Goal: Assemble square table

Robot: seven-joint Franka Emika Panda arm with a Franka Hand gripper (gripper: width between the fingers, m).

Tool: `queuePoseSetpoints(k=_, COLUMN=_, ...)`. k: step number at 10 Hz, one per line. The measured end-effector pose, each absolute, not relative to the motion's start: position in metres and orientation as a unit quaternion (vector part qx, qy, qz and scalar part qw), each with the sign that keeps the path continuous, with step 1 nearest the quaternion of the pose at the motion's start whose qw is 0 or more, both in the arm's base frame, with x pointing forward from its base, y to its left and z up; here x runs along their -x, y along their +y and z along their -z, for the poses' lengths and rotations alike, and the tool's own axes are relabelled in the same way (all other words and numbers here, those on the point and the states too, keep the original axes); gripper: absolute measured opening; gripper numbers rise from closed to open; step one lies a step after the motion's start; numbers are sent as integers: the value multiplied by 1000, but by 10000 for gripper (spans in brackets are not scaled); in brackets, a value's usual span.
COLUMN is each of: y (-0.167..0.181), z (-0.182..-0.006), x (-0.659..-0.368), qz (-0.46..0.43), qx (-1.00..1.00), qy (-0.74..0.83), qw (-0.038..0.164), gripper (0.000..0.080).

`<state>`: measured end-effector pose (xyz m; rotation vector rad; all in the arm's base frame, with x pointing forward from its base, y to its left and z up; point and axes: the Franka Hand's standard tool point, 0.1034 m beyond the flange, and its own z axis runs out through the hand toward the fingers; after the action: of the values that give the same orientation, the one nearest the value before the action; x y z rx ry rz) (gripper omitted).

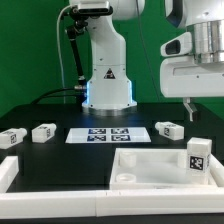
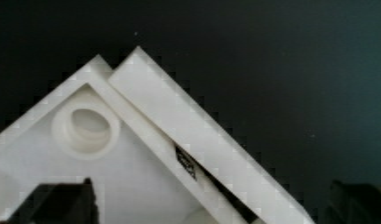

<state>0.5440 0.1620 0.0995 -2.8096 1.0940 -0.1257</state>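
Claw (image 1: 189, 112) is fully open and holds nothing. It hangs above the far right part of the slab, clear of it.

The slab (image 1: 150, 168) lies flat at the front of the black worktop (image 1: 60, 152), toward the exterior view's right, raised rim up. The wrist view looks down on one corner (image 2: 137, 50) of it: a round hole (image 2: 84, 128) sits just inside the rim, and a black-and-white tag (image 2: 190, 165) is on the outer edge. The dark fingertips (image 2: 54, 203) stand on either side of that corner without touching it.

There are three loose leg blocks behind the slab, each tagged. Two are on the exterior view's left (image 1: 12, 138) (image 1: 44, 131) and one on the right (image 1: 169, 129), near the claw but apart from it. The marker board (image 1: 105, 134) lies flat between them, in front of the robot base (image 1: 108, 80).

A larger tag (image 1: 197, 157) stands upright at the slab's right side. I can't tell if it is on the slab itself or on a fourth leg.

For writing, the tags show square patterns only. The sticker on the base (image 1: 108, 75) looks like a warning triangle, too small to read.
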Motion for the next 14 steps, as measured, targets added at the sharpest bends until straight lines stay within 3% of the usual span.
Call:
queuePoseSetpoints(k=4, y=163, z=-99, x=-542, qz=49, qx=965, qy=253, qw=54, gripper=648)
queuePoseSetpoints(k=8, y=171, z=-88, x=-473, qz=38, qx=992, qy=115, qw=44, gripper=648)
queuePoseSetpoints(k=13, y=166, z=-85, x=-474, qz=41, qx=998, qy=-36, qw=33, gripper=648)
queuePoseSetpoints(k=14, y=161, z=-75, x=-461, qz=30, qx=998, qy=-52, qw=29, gripper=648)
